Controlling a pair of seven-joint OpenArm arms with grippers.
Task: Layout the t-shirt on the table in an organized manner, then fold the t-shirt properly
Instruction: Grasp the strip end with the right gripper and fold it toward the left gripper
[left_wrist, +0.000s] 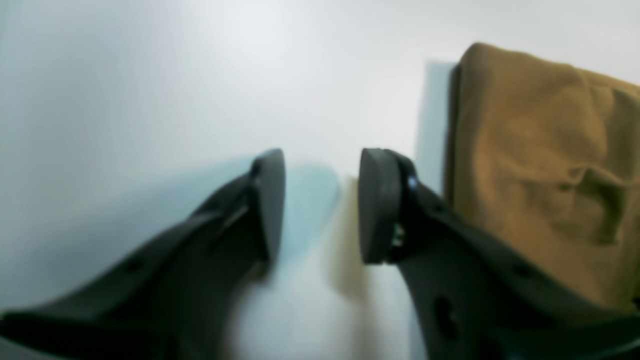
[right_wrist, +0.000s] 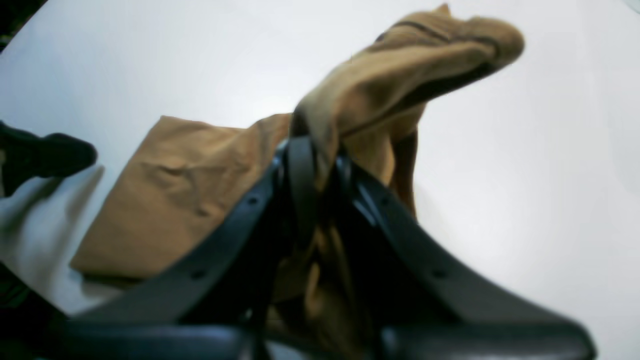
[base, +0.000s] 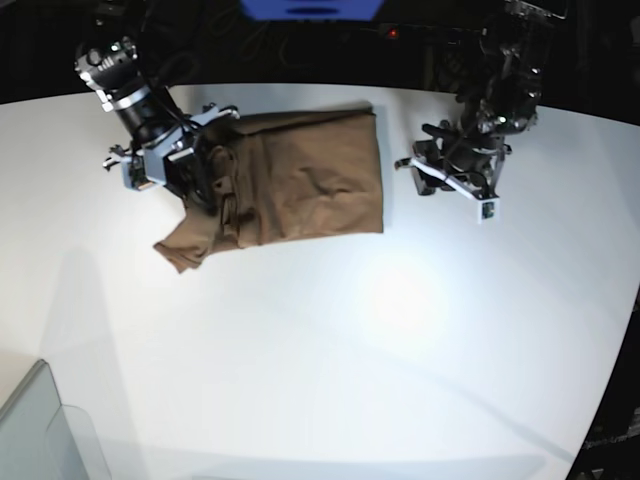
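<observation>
The table is carrying the t-shirt, lying partly folded near the far edge. The right gripper is pinching one bunched end, and the left gripper is hanging beside it, parted, holding nothing.

White table; brown t-shirt lying on it; grey bin corner.

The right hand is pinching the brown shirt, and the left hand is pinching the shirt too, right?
Not quite. The right hand is pinching the t-shirt, but the left hand is open and holds nothing; only the white table shows between its fingers, with the shirt beside it. The left wrist view shows this.
</observation>
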